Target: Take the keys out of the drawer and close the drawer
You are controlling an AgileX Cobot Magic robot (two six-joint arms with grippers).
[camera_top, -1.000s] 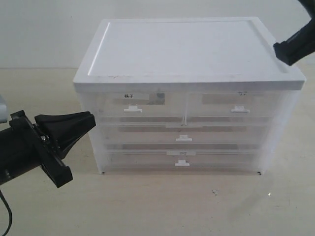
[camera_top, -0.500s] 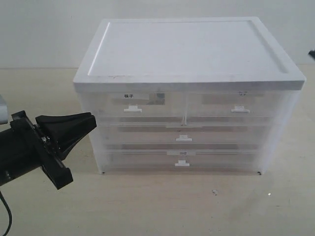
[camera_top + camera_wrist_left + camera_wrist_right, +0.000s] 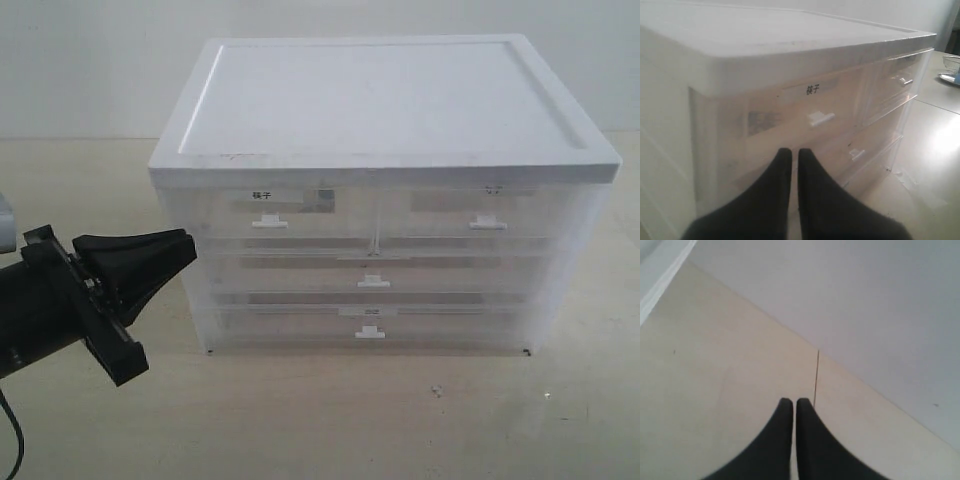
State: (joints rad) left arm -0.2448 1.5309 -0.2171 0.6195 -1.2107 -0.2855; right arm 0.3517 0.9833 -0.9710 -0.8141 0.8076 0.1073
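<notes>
A white translucent drawer cabinet (image 3: 380, 190) stands in the middle of the table, with all its drawers pushed in. The top-left drawer (image 3: 268, 215) carries a small label (image 3: 813, 90) and a white pull tab (image 3: 821, 118). The keys are hidden; no blue tag shows anywhere. My left gripper (image 3: 185, 247) is shut and empty, hovering just left of the cabinet's front-left corner, level with the top drawers; in the left wrist view its fingers (image 3: 794, 152) point at the cabinet front. My right gripper (image 3: 793, 402) is shut over bare table, outside the exterior view.
The cabinet has two small top drawers and two wide lower drawers (image 3: 372, 279). A wall (image 3: 865, 300) rises beyond the table by the right gripper. Some objects (image 3: 950, 70) sit far off on the table in the left wrist view.
The right arm, at the upper right edge of the exterior view a second ago, has drawn out of that view. The left gripper has held still.
</notes>
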